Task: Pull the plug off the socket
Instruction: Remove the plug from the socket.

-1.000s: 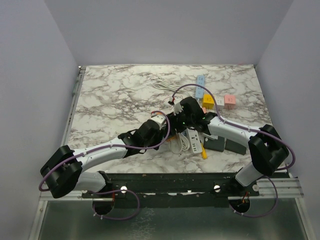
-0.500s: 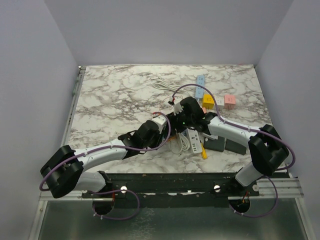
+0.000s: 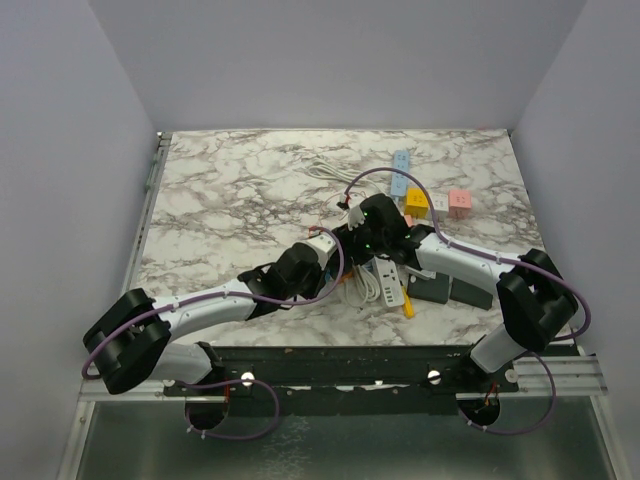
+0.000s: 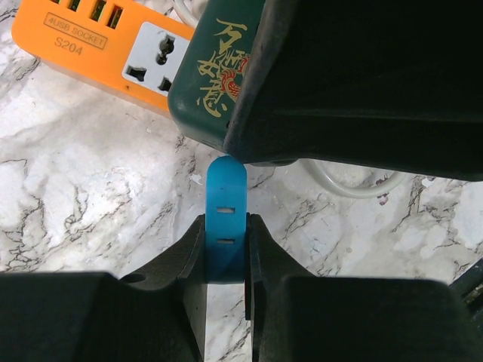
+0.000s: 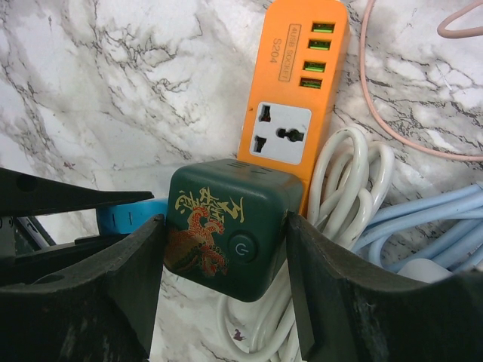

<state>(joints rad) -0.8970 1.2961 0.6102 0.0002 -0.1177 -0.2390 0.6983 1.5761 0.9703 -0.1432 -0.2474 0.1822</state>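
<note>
Looking at the left pincer clenching on the blue plug, squeezing it from both flat sides in the left wrist view. Grasping the dark green cube socket with the right pincer, pressing in on two opposite faces and showing off a gold-and-red dragon print plus a round power button. Finding the plug poking out at the cube's side, right by its lower edge, touching it. Not managing to tell if the pins are actually seated tbh, that bit being hidden under the right pincer's black finger. Placing all of this around the middle of the marble worktop, a bit toward the near edge. Spotting an orange power strip lying flat just behind the cube, touching it, showing four USB ports and one universal outlet. Noticing a coiled white cable just beside the strip and running under the cube, a light blue cable next to that, and a pink cable looping beyond. Seeing small coloured blocks toward the far right corner, well apart from both pincers.
</note>
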